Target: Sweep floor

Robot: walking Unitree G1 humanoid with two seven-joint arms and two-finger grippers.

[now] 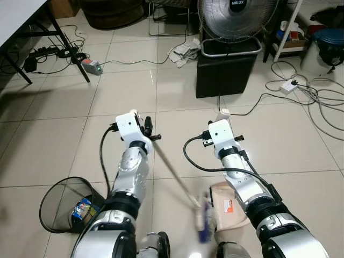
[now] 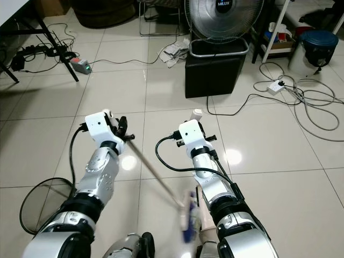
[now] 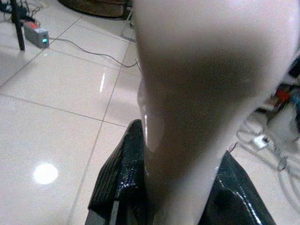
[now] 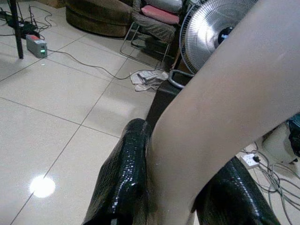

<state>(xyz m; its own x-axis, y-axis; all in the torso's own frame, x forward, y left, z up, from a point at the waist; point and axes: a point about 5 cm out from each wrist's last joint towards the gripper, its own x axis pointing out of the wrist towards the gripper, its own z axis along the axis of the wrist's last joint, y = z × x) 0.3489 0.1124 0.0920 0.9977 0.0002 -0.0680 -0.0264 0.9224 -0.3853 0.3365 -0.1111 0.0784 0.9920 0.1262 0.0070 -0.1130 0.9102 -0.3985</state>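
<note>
My left gripper point(image 1: 147, 129) is shut on the top of a thin pale broom handle point(image 1: 172, 169). The handle slants down to a blurred broom head point(image 1: 202, 217) with blue bristles on the tiled floor between my arms. In the left wrist view the pale handle point(image 3: 197, 93) sits between the black fingers point(image 3: 119, 180). My right gripper point(image 1: 223, 116) is shut on a beige dustpan handle point(image 4: 225, 103). The beige dustpan point(image 1: 230, 208) lies low beside my right arm, right of the broom head.
A black wire bin point(image 1: 69, 205) with a packet inside stands at my lower left. Ahead, a fan point(image 1: 236, 16) sits on a black box point(image 1: 224, 72). Cables and a power strip point(image 1: 288, 85) spread at right. A table leg point(image 1: 70, 51) and crumpled cloth point(image 1: 183, 52) lie further off.
</note>
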